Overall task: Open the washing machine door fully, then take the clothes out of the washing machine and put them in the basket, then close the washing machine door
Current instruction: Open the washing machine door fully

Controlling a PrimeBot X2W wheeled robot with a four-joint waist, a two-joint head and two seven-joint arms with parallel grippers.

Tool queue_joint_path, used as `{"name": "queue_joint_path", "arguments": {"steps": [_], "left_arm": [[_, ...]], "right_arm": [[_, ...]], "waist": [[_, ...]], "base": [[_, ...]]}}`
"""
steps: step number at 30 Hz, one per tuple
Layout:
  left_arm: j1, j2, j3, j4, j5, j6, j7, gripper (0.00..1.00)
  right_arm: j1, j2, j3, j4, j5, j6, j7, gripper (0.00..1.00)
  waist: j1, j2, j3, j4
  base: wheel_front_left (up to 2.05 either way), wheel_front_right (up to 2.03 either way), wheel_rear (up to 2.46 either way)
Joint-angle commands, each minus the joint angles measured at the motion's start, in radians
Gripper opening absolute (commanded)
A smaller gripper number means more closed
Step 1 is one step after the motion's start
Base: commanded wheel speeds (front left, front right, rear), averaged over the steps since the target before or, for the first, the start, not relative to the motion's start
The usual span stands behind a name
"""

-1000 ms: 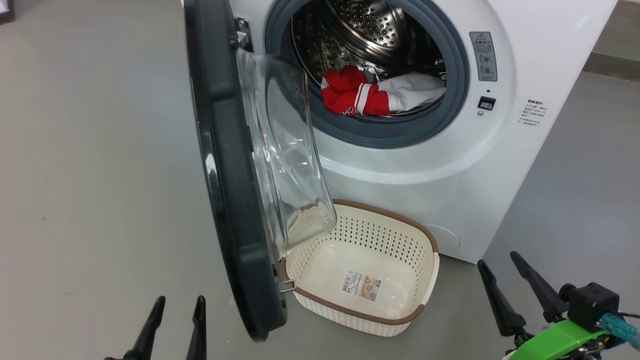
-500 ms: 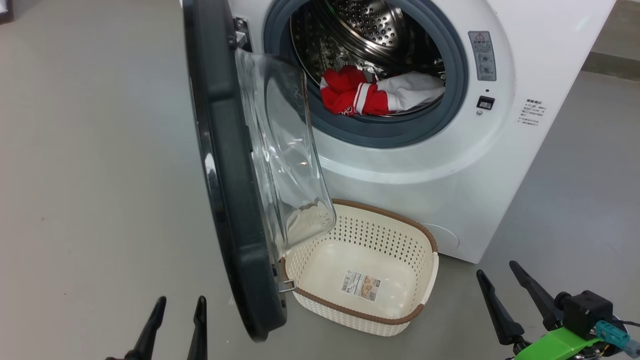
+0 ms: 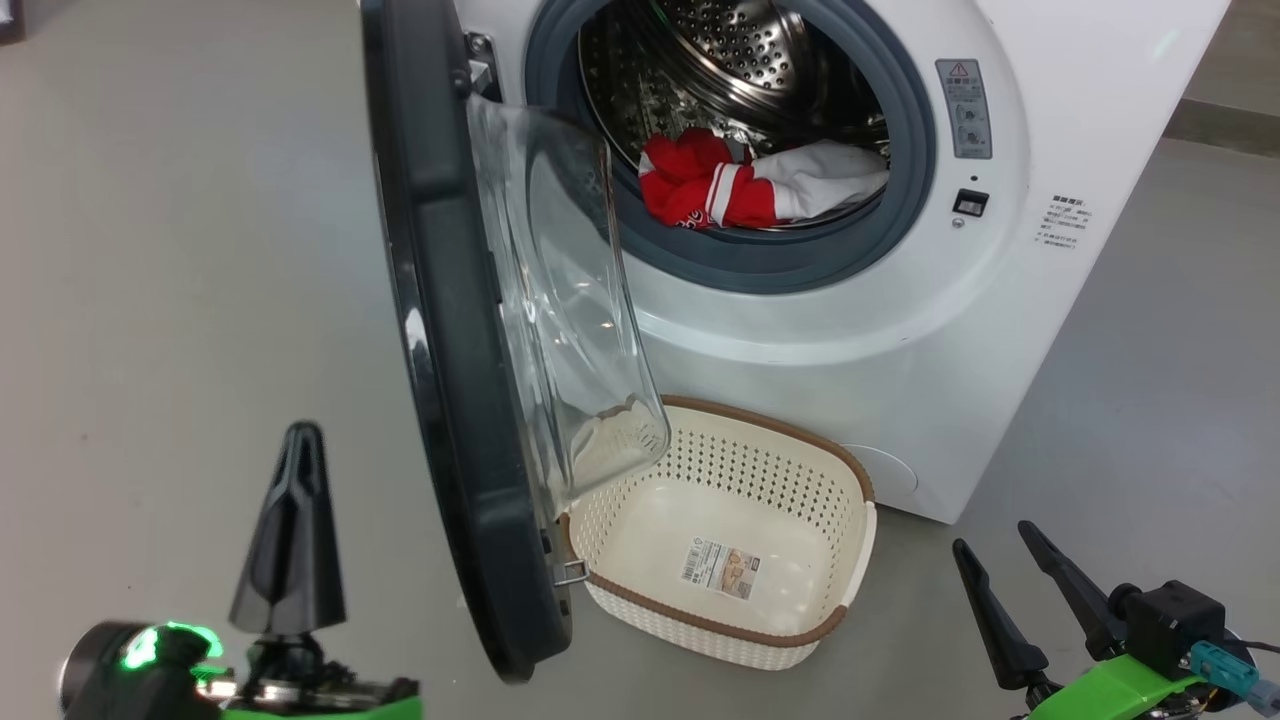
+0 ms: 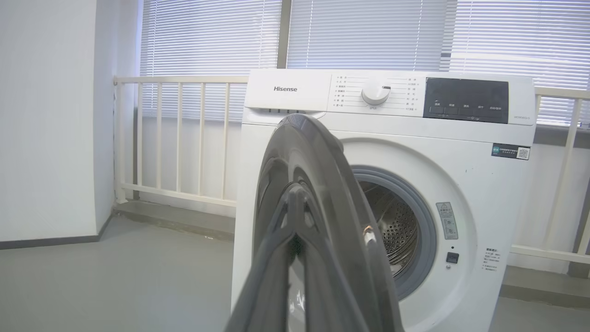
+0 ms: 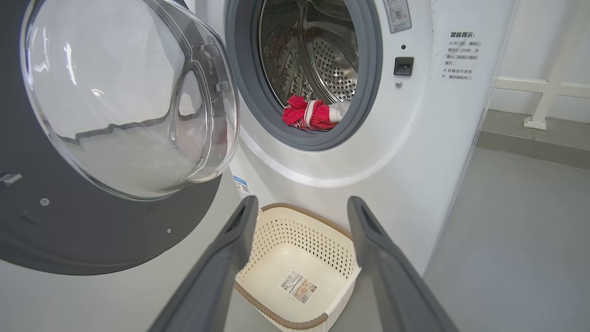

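The washing machine (image 3: 880, 330) stands with its door (image 3: 440, 350) swung out edge-on toward me, the glass bowl (image 3: 560, 300) hanging over the basket's left end. Red and white clothes (image 3: 740, 185) lie in the drum's lower lip, also seen as clothes (image 5: 309, 115). The cream basket (image 3: 770, 425) sits on the floor below the opening and holds nothing. My left gripper (image 3: 303, 440) is shut and holds nothing, left of the door's outer face; its fingers (image 4: 295, 203) point at the door (image 4: 318, 184). My right gripper (image 3: 992, 540) is open, right of the basket (image 5: 299, 240).
Grey floor (image 3: 180, 250) spreads to the left of the door and to the right of the machine. A white railing (image 4: 179, 138) and window blinds stand behind the machine (image 4: 415, 133), with a white wall (image 4: 46, 115) at the left.
My left gripper has risen higher into the head view and its fingers, apart before, have come together. The right gripper has sunk slightly. Door, clothes and basket have not moved.
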Motion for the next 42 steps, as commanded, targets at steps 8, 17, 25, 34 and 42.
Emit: {"name": "queue_joint_path", "arguments": {"steps": [8,17,25,34,42], "left_arm": [[-0.042,0.008,-0.220,-0.139,0.035,-0.024,-0.008,0.00],[-0.009,0.008,-0.350,0.129,-0.065,-0.029,-0.008,0.00],[-0.047,0.008,-0.326,0.286,-0.148,-0.002,-0.008,0.00],[-0.060,0.008,-0.255,0.329,-0.163,0.021,-0.008,0.00],[-0.030,0.008,-0.154,0.316,-0.141,0.043,-0.008,0.00]], "right_arm": [[-0.020,-0.014,0.022,-0.031,-0.019,0.006,-0.009,1.00],[-0.024,-0.013,0.024,-0.035,-0.021,0.006,-0.009,1.00],[-0.024,-0.013,0.024,-0.036,-0.023,0.006,-0.009,1.00],[-0.020,-0.008,0.021,-0.040,-0.027,0.006,-0.009,1.00],[-0.015,-0.001,0.020,-0.042,-0.028,0.006,-0.009,1.00]], "waist": [[0.0000,0.0000,0.005,-0.016],[0.0000,0.0000,0.012,-0.030],[0.0000,0.0000,0.012,-0.032],[0.0000,0.0000,0.006,-0.033],[0.0000,0.0000,0.006,-0.028]], "base": [[0.00,0.00,0.00],[0.00,0.00,0.00],[0.00,0.00,0.00],[0.00,0.00,0.00],[0.00,0.00,0.00]]}}
